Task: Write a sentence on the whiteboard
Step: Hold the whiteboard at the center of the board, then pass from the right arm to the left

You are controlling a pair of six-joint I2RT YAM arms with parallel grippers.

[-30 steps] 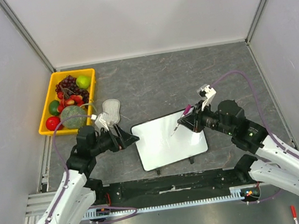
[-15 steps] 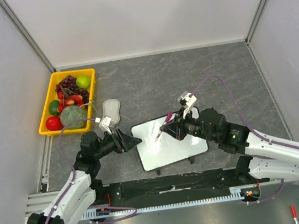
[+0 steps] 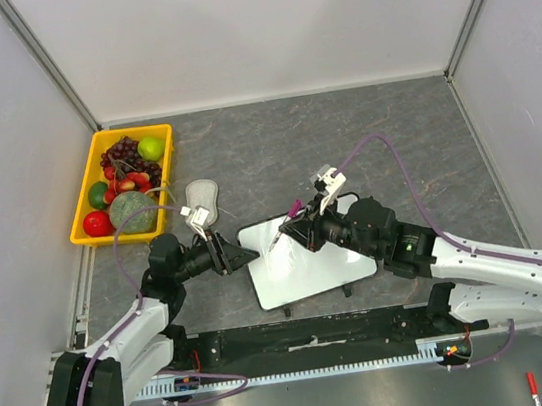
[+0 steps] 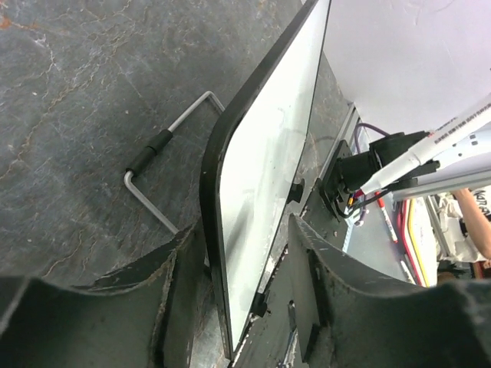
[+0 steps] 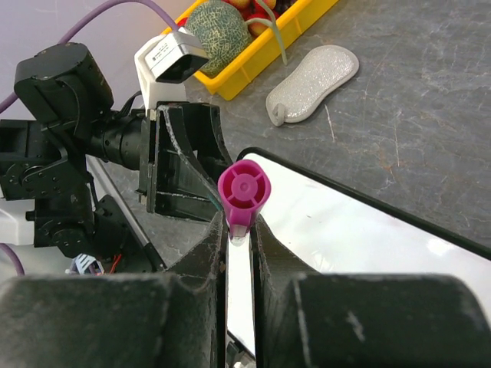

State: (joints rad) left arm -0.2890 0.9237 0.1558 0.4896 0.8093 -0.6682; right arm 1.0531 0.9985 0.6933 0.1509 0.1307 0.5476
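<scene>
The whiteboard [image 3: 320, 262] lies on the grey table [image 3: 393, 135] just in front of the arm bases, between the two grippers. The left gripper [image 3: 246, 255] has its fingers [image 4: 173, 284] partly open on both sides of the board's left edge; whether they already press it, one cannot tell. The right gripper [image 3: 295, 230] is closed tightly on a magenta-capped marker [image 5: 244, 190], and the marker points down at the board's upper left part. The grey eraser pad [image 3: 202, 199] lies beside a yellow fruit tray [image 3: 85, 211].
</scene>
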